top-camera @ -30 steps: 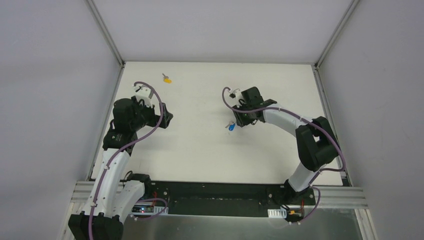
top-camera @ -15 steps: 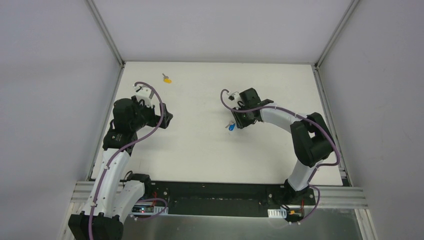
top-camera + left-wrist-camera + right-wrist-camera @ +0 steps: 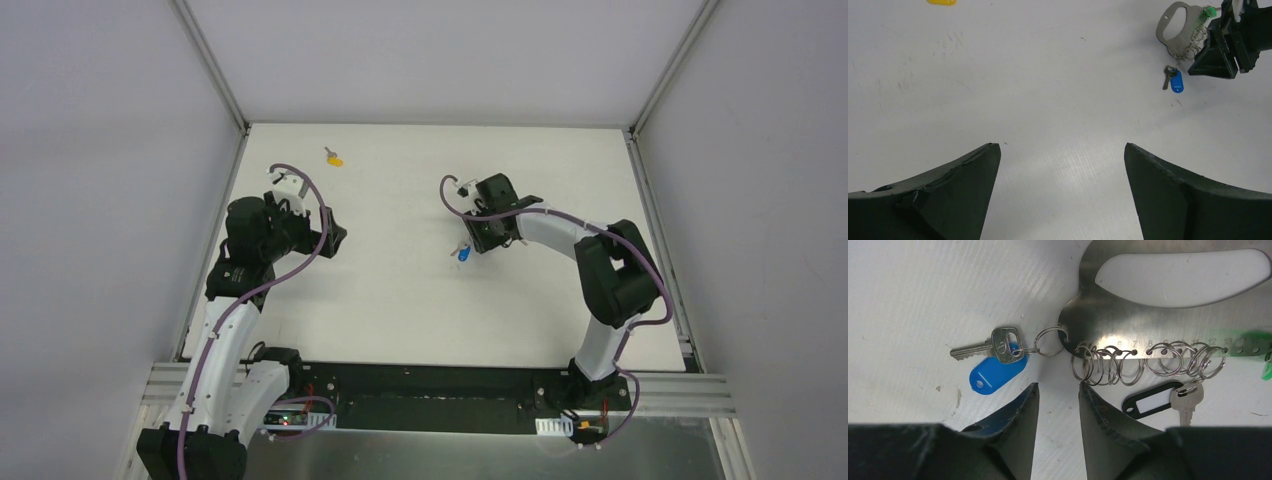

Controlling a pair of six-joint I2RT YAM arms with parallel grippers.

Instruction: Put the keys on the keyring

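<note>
The keyring [image 3: 1108, 320] is a flat silver plate with an oval cut-out and a row of small wire rings along its lower edge. A silver key with a blue tag [image 3: 998, 371] hangs from the ring at its left end. A key with a black tag [image 3: 1153, 401] and a green tag [image 3: 1260, 337] hang further right. My right gripper [image 3: 1057, 386] hovers just below the rings, open by a narrow gap, holding nothing. A yellow key [image 3: 334, 158] lies alone at the far left of the table. My left gripper [image 3: 1062, 147] stands wide open over bare table, far from the keyring [image 3: 1173, 46].
The white table [image 3: 400, 300] is walled by grey panels on three sides. The metal rail carrying the arm bases [image 3: 440, 385] runs along the near edge. In the top view the right gripper [image 3: 480, 240] covers most of the keyring, with only the blue-tagged key [image 3: 463, 255] showing.
The right arm's elbow has swung left and its wrist has shifted slightly left over the keyring. The left arm and the yellow key have not moved.
</note>
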